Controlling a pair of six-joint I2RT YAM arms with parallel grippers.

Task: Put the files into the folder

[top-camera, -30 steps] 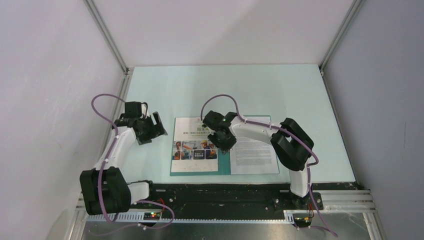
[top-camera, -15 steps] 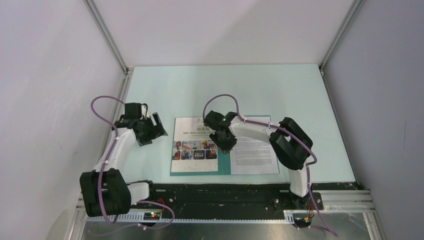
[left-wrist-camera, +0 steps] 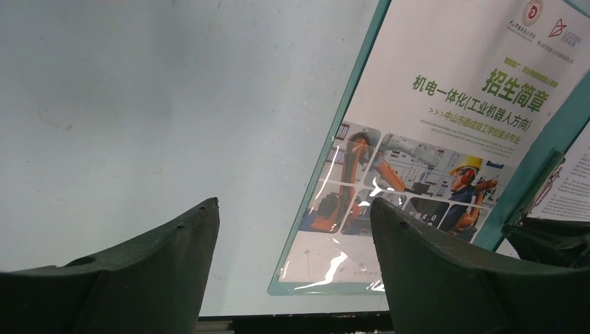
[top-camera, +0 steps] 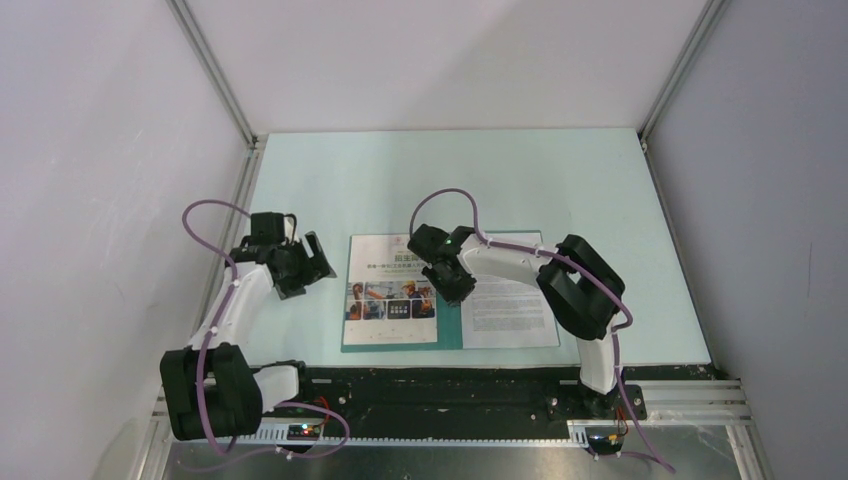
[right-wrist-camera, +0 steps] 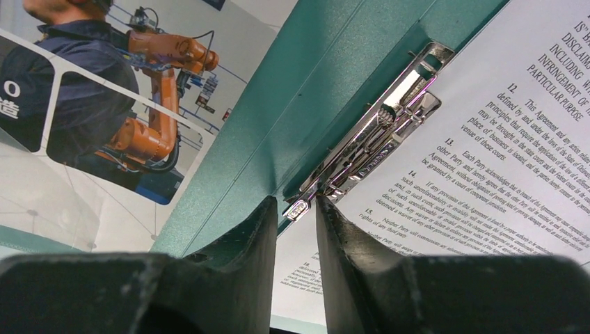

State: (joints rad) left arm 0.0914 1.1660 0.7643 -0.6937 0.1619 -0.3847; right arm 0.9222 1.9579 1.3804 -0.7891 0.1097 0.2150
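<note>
Teal folder (right-wrist-camera: 327,90) open: two sheets, brochure (top-camera: 392,290), text page (top-camera: 510,310); one clip (right-wrist-camera: 376,132).

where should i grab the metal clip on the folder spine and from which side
Take the metal clip by the lever tip nearest the right hand, coming in along the folder spine from that end. It's long and narrow and looks raised off the text sheet there, so the hand can straddle its width.

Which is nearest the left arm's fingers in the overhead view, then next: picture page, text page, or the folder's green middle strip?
1. Picture page, just right of the left fingers.
2. Folder's green middle strip, beyond that page.
3. Text page, farthest right.
</note>
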